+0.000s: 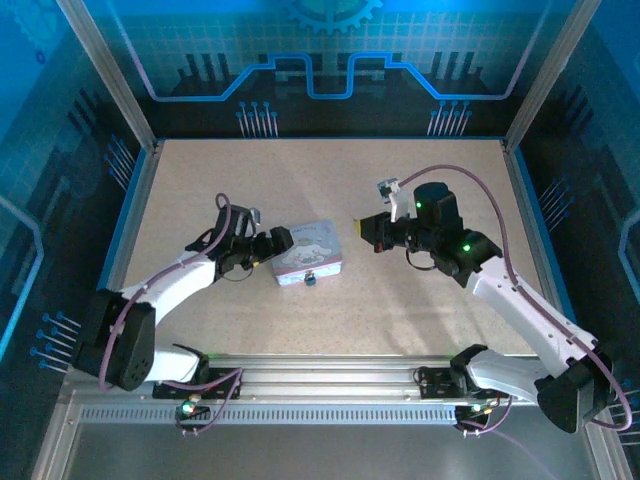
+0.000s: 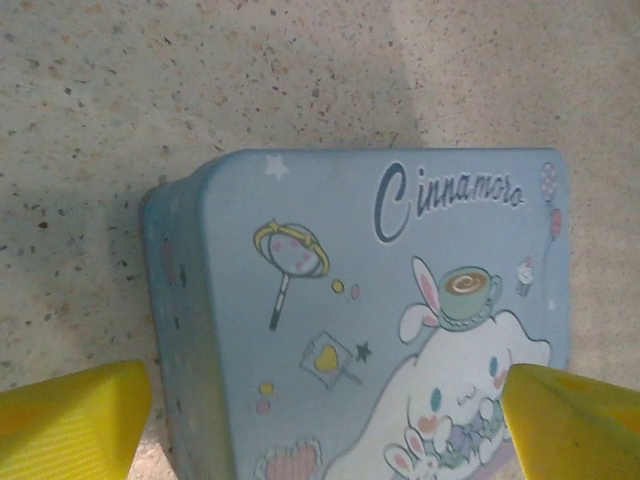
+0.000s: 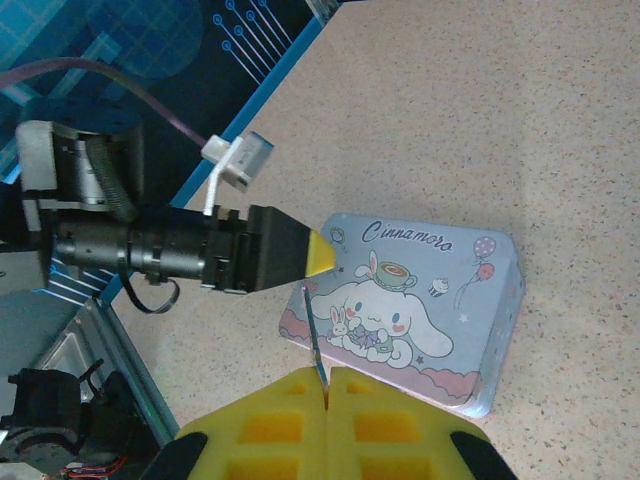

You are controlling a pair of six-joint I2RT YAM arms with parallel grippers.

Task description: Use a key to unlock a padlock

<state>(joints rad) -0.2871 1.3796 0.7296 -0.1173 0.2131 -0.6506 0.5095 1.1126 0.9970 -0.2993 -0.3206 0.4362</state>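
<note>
Right gripper [image 3: 325, 378]: the yellow, foam-like pads with square moulded recesses are pressed flat together. The key [image 3: 316, 345] is clamped in the seam between them. It is seen as a thin, narrow strip of silvery metal sticking out past the pad tips and slightly tilted. In the right wrist view its free end is lined up with the edge of the tin [image 3: 405, 310]. Whether it touches anything cannot be told.

Left gripper [image 2: 325, 425]: it is spread wide. Wedge-shaped yellow fingertips [image 2: 70, 420] are noted at both lower corners of the left wrist view, with the tin lying between them. Contact with the tin's sides cannot be confirmed.

Tin: a rectangular box with rounded corners is recorded, made of smooth pale blue printed metal. The lid is printed with a white cartoon dog, a teacup, balloons and the script "Cinnamoro". It is laid flat, lid up, on the table [image 1: 300, 180], a matte beige surface with fine dark speckles.

Padlock [image 1: 311, 279]: in the top view a tiny dark body is seen against the middle of the tin's near long side. The shackle is too small to resolve. The key is held to the right of the tin, apart from the padlock.
</note>
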